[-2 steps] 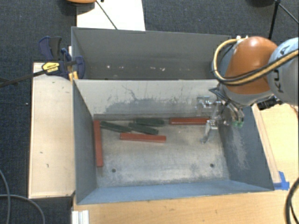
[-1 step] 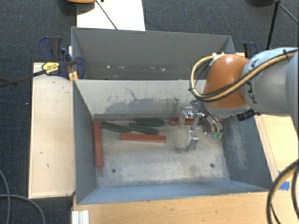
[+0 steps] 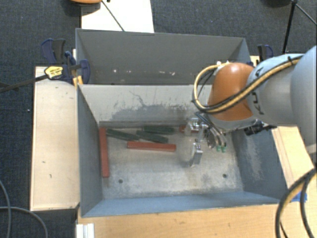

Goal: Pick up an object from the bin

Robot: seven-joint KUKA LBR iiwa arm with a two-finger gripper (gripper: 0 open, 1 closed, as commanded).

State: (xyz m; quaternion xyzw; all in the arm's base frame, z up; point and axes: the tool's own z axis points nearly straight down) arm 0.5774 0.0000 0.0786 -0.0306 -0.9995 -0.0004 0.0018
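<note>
Red bar (image 3: 151,146) lies flat on the bin floor just to the hand's left, running left to right, apart from the hand. The hand hangs low over a bare patch of floor right of the middle of the grey metal bin (image 3: 148,58), and nothing can be seen in its grip; whether it is open or closed cannot be told from this angle. Above the hand sits the rounded orange cover (image 3: 230,90) of the wrist, with looped yellow and black cables (image 3: 200,86) round it, and the grey arm (image 3: 287,93) leads off to the right. Just beyond the red bar, toward the far wall, lie 3 dark green bars: 1 short one (image 3: 159,129) farthest back, 1 (image 3: 154,139) right beside the red bar, and 1 longer one (image 3: 124,134) stretching to the left. A 2nd red bar (image 3: 104,152) lies along the left wall, running near to far, well apart from the hand.
</note>
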